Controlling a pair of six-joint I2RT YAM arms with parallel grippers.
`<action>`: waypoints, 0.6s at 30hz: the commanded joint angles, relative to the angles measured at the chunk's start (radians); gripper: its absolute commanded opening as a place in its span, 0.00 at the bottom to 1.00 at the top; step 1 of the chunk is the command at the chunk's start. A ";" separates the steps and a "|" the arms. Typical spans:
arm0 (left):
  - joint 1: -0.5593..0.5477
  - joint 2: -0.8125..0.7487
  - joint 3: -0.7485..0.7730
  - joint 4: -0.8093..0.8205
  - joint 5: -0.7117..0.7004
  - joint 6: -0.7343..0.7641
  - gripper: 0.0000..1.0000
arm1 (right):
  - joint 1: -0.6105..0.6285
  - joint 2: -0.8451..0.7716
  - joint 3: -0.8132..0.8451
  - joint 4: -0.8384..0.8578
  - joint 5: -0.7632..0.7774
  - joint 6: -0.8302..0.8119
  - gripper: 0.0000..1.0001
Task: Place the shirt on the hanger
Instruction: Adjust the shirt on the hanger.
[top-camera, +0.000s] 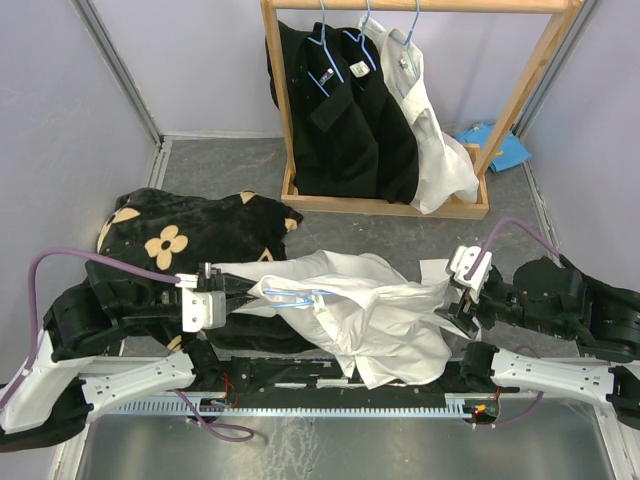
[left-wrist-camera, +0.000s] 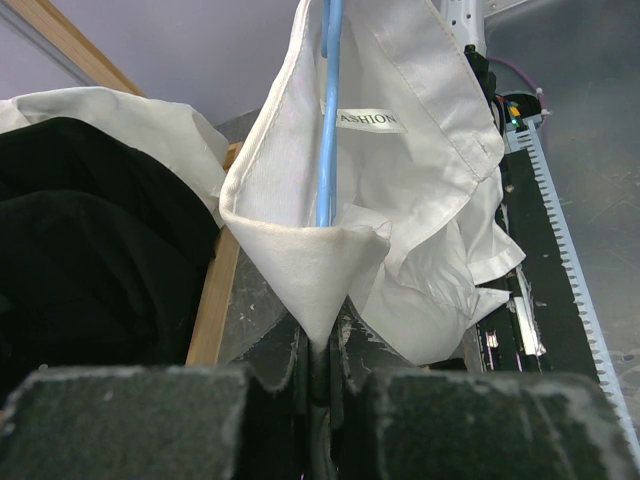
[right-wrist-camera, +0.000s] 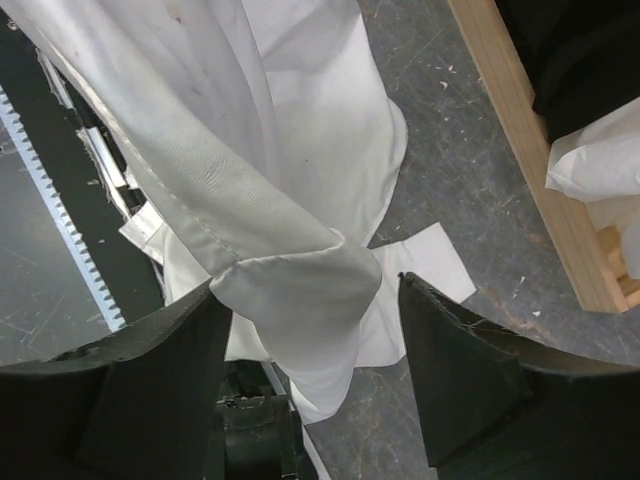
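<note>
The white shirt hangs bunched between my two grippers above the near edge of the table. The light-blue hanger lies partly inside its neck opening. My left gripper is shut on a point of the shirt's collar. In the left wrist view the hanger wire runs down behind that collar fold, beside the neck label; its lower end is hidden. My right gripper is open, fingers wide apart. A thick fold of the shirt sags between them, touching the left finger.
A wooden clothes rack at the back holds black shirts and another white shirt on blue hangers. A black cloth with tan flowers lies at the left. A blue cloth lies on the grey floor.
</note>
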 joint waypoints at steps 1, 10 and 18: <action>0.002 -0.007 0.045 0.045 0.019 0.035 0.03 | 0.002 0.011 -0.005 0.027 -0.010 0.005 0.67; 0.001 -0.006 0.041 0.047 0.018 0.034 0.03 | 0.002 0.004 0.095 -0.028 0.078 -0.001 0.10; 0.002 -0.012 0.044 0.053 0.014 0.029 0.03 | 0.002 0.100 0.239 -0.105 0.228 -0.056 0.00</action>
